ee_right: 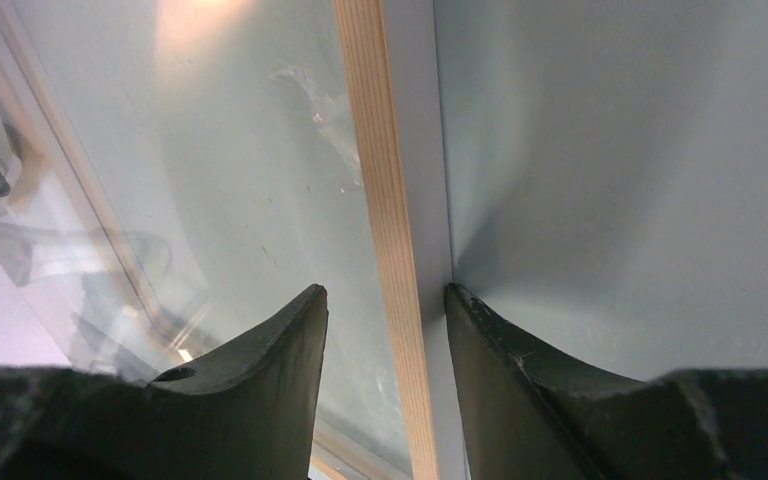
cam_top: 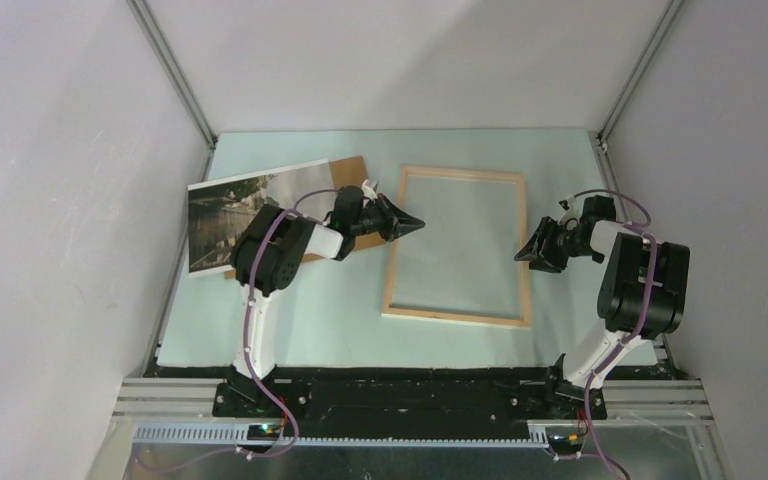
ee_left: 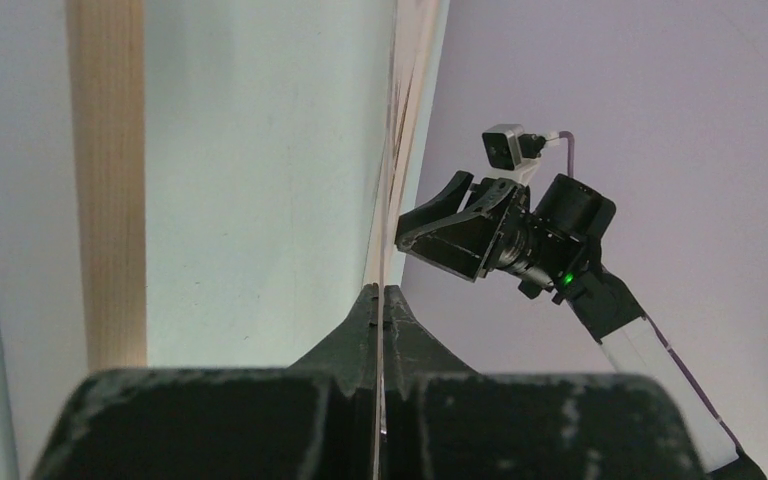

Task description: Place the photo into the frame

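The step in hand seems to be settling the frame (cam_top: 457,318), with the left gripper (cam_top: 418,226) closed on a thin clear sheet at its left side and the right gripper (ee_right: 385,300) open astride its right rail, so next the untouched photo (cam_top: 222,225) probably needs fetching

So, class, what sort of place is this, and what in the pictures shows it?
Probably a robot test booth in a lab. Plain white walls on metal rails enclose the table, and a left arm and a right arm are bolted at its near edge, by a frame and photo.
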`<action>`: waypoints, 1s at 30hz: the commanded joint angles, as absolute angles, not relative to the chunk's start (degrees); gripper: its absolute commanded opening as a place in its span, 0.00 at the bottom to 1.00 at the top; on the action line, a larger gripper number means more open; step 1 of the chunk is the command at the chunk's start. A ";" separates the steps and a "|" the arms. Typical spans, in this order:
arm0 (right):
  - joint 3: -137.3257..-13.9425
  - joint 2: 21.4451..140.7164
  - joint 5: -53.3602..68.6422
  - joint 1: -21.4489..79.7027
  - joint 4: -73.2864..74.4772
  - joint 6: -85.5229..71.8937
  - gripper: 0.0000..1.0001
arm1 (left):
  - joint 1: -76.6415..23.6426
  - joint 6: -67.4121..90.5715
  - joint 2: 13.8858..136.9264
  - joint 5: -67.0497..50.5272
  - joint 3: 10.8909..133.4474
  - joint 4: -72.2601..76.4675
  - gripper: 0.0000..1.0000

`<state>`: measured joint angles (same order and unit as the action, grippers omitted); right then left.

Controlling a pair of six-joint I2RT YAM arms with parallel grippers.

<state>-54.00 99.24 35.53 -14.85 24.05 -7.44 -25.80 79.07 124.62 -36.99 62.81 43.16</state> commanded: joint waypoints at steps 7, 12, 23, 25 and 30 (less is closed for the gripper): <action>-53.87 99.80 37.28 -14.94 23.60 -6.58 0.52 | -27.42 77.34 123.45 -38.77 64.82 40.22 0.00; -53.83 99.78 37.18 -15.02 23.65 -6.53 0.52 | -27.40 75.78 123.33 -38.81 65.30 38.77 0.00; -53.83 99.62 37.05 -15.05 23.62 -6.67 0.54 | -27.42 70.74 123.52 -38.72 67.32 33.26 0.00; -53.86 99.58 37.04 -15.03 23.66 -6.57 0.54 | -27.48 69.90 123.63 -38.63 67.91 32.24 0.00; -53.85 99.62 36.71 -14.88 23.57 -6.52 0.54 | -27.63 68.07 123.81 -38.40 69.16 29.62 0.00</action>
<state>-54.00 99.44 36.03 -15.18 24.05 -7.25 -26.26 71.33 124.60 -37.23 66.63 31.48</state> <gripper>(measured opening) 0.537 0.006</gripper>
